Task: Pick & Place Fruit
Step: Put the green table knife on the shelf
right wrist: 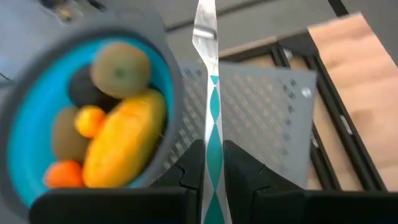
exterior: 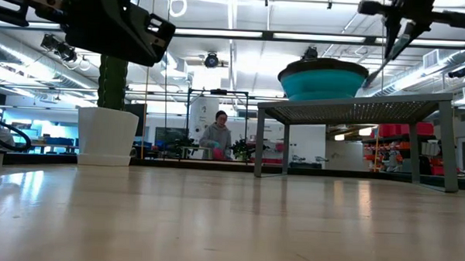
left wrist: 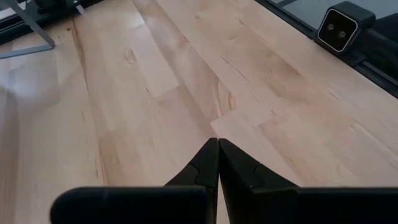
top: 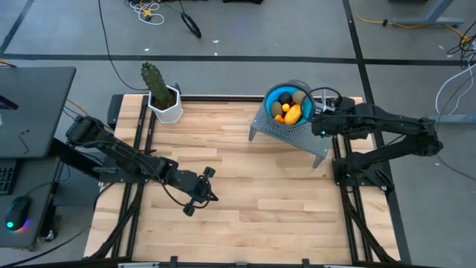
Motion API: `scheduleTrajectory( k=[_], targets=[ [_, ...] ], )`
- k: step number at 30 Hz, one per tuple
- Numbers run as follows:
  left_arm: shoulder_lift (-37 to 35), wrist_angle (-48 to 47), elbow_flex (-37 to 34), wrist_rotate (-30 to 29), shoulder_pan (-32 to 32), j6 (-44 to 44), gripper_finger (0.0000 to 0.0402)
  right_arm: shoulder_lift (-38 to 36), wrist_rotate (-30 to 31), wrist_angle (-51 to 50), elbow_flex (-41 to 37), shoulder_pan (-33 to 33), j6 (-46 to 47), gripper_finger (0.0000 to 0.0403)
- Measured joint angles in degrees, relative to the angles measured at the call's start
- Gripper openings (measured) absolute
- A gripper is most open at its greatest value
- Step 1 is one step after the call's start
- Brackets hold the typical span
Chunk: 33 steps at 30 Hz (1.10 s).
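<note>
right pincer (right wrist: pixel 211 163) grasps a slim silvery-blue knife (right wrist: pixel 209 106) beside the blue bowl (top: pixel 274 96) of fruit (top: pixel 290 109).
its wrist view shows the knife; high view puts the bowl on a grey perforated stand (top: pixel 291 133) at the table's (top: pixel 245 193) upper-right edge, left pincer (top: pixel 209 184) clenched over bare wood.

a green cactus (top: pixel 155 80) in a white pot (top: pixel 168 106) at upper left; grey perforated stand (top: pixel 297 134) upper right; a person (exterior: pixel 216 135) far behind.
</note>
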Motion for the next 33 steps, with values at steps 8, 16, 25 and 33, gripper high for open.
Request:
scheduleTrajectory(
  k=[8,16,25,33],
  targets=[
    [0.0,0.35,0.0,0.0,0.53,0.4,0.0018,1.2,-4.82,0.03,-7.6,-1.0,4.32,0.0044],
    [0.0,0.31,0.0,0.02,0.52,0.07,0.0018,1.22,-3.9,0.72,-15.48,0.88,15.01,0.0044],
    [0.0,0.31,0.0,0.0,0.52,0.0,0.0018,2.57,-3.3,7.14,-19.29,3.84,17.53,0.0044],
    [0.0,0.22,0.0,0.0,0.52,-0.5,0.0018,4.87,-4.55,8.79,-19.33,4.29,17.31,0.0044]
  ],
)
